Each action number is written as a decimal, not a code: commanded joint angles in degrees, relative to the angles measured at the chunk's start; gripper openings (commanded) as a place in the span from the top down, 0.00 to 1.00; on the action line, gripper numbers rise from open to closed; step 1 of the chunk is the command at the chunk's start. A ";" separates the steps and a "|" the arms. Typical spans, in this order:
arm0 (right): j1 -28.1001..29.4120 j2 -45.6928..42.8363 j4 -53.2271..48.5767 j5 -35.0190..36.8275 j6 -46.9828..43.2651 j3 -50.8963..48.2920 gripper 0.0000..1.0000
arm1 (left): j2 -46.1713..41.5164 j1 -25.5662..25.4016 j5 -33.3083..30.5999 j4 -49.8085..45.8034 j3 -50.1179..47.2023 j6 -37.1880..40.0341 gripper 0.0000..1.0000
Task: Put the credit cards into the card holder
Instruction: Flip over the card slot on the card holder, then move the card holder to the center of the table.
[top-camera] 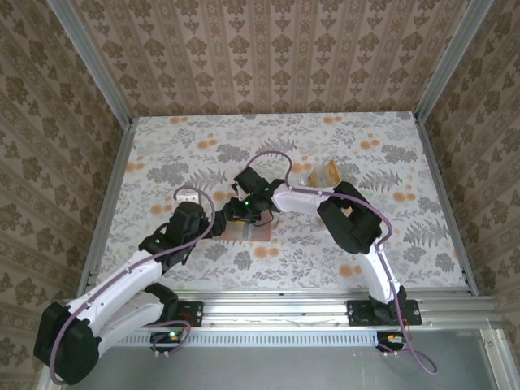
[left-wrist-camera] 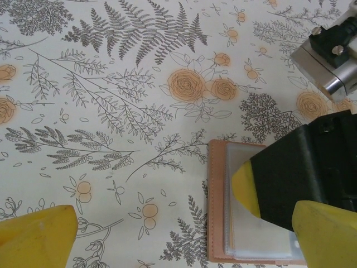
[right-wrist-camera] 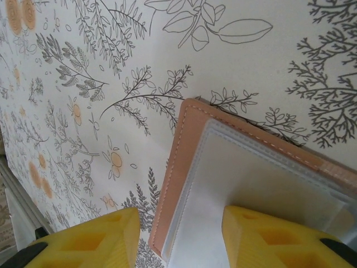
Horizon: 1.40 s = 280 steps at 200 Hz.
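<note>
Right gripper (right-wrist-camera: 175,219) at card holder (right-wrist-camera: 245,173) | open flat, salmon cover, clear sleeves

No text, label, brand, number or sign can be read anywhere. The table (top-camera: 162,146) carries only printed ferns and flowers. The card holder (left-wrist-camera: 216,206) shows plain stitching and unprinted clear sleeves. The credit cards (top-camera: 325,173), far right of it, are too small to read.
</note>
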 commanded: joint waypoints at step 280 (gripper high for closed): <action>-4.86 -20.12 -11.28 20.61 -10.42 -20.88 0.90 | 28.54 -1.42 0.54 3.34 8.97 2.63 0.00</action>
